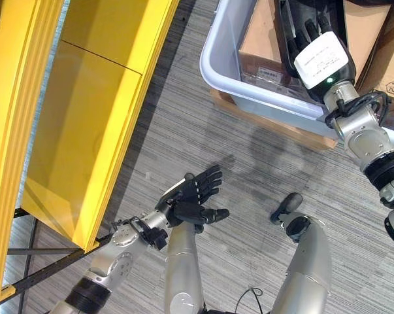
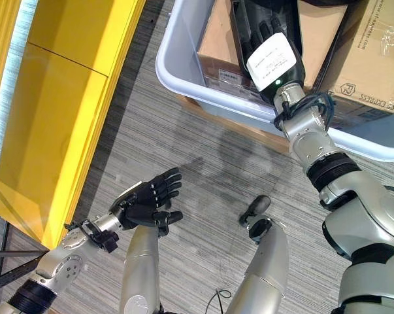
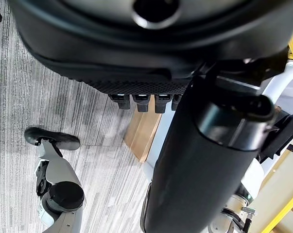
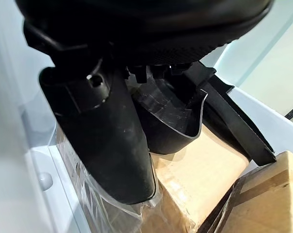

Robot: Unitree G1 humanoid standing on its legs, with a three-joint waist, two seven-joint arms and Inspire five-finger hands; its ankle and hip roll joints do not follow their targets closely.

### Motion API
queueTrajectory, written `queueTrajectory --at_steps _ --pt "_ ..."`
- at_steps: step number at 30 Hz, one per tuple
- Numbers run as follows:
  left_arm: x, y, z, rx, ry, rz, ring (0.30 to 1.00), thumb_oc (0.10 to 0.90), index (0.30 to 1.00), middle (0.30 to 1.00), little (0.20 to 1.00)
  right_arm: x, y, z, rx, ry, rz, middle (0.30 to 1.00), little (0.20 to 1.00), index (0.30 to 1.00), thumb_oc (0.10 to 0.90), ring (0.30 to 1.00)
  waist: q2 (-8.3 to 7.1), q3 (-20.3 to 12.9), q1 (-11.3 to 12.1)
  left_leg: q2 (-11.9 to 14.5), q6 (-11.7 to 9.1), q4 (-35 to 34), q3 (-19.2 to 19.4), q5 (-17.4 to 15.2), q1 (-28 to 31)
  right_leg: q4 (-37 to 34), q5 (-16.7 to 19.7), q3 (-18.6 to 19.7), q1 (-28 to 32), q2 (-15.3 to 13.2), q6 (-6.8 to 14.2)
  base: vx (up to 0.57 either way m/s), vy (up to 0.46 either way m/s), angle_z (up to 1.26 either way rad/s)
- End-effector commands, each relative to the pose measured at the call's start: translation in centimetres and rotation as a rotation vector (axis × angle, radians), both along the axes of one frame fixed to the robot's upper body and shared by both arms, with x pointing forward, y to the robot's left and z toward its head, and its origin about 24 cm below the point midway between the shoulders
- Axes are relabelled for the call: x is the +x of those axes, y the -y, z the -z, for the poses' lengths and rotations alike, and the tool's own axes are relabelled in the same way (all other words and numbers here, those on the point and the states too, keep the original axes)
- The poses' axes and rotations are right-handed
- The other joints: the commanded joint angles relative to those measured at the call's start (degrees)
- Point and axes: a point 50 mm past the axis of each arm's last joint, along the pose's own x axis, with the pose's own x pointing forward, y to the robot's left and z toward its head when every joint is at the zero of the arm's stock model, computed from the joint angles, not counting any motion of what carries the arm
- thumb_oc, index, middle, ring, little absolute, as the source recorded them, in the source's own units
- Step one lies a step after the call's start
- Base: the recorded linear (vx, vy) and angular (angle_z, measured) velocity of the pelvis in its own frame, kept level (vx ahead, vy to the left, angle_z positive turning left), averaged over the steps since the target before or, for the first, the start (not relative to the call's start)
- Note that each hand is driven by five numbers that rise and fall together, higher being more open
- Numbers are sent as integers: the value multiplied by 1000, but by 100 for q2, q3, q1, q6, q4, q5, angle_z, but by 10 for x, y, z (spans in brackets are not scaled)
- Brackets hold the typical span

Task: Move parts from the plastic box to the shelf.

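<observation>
Inside one plastic box (image 1: 217, 62), perhaps one black part (image 4: 173, 121).

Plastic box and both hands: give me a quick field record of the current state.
plastic box: pale grey, on a brown support, holds cardboard cartons and black parts
black part: curved, lying on a carton inside the box
right hand: reaching into the box at the black part; grasp not readable
left hand: open, holding nothing, above the floor
shelf: yellow, on the robot's left
</observation>
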Motion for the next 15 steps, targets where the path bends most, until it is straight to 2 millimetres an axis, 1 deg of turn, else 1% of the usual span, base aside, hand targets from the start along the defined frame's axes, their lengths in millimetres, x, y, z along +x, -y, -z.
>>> queueTrajectory --at_steps 1,2,8,9,10,11,12,15 --pt "1 11 -31 -47 162 102 1000 900 1000 1000 1000 3 24 30 202 -127 77 1000 1000 1000 900 1000 284 131 335 142 61 666 121 -923 -419 400 -598 212 -50 66 574 0 0 0" --pt "1 10 -32 -43 162 102 1000 900 1000 1000 1000 4 29 35 353 -172 102 1000 1000 1000 900 1000 280 131 342 141 55 663 116 -916 -428 388 -591 204 -50 70 564 0 0 0" --pt "2 10 -34 -40 169 103 1000 900 1000 1000 1000 6 37 52 661 -271 183 1000 1000 1000 900 1000 299 131 358 144 43 679 76 -890 -525 455 -616 213 -146 91 529 -6 -7 3" --pt "2 11 -34 -39 170 106 1000 900 1000 1000 1000 6 38 55 717 -275 185 931 931 931 851 931 302 131 366 141 46 674 71 -887 -524 457 -622 211 -147 91 521 0 0 0" --pt "2 12 -34 -39 170 106 1000 900 1000 1000 1000 6 38 56 749 -279 184 833 833 833 780 833 305 131 368 139 47 673 68 -886 -525 457 -622 211 -148 92 517 0 0 0" --pt "3 14 -35 -43 170 109 1000 900 1000 1000 1000 7 39 62 875 -302 179 599 599 599 614 599 328 131 372 128 53 686 59 -893 -532 472 -625 220 -163 96 498 0 0 0" --pt "3 15 -35 -46 169 109 1000 900 1000 1000 1000 7 39 64 906 -319 178 300 300 300 400 300 335 131 374 123 54 689 58 -899 -527 471 -625 219 -160 97 495 0 0 0" --pt "4 17 -37 -50 171 112 1000 900 1000 1000 1000 7 41 65 939 -320 168 300 300 300 400 300 355 131 372 105 52 667 63 -892 -490 465 -619 224 -141 97 494 -8 7 2"
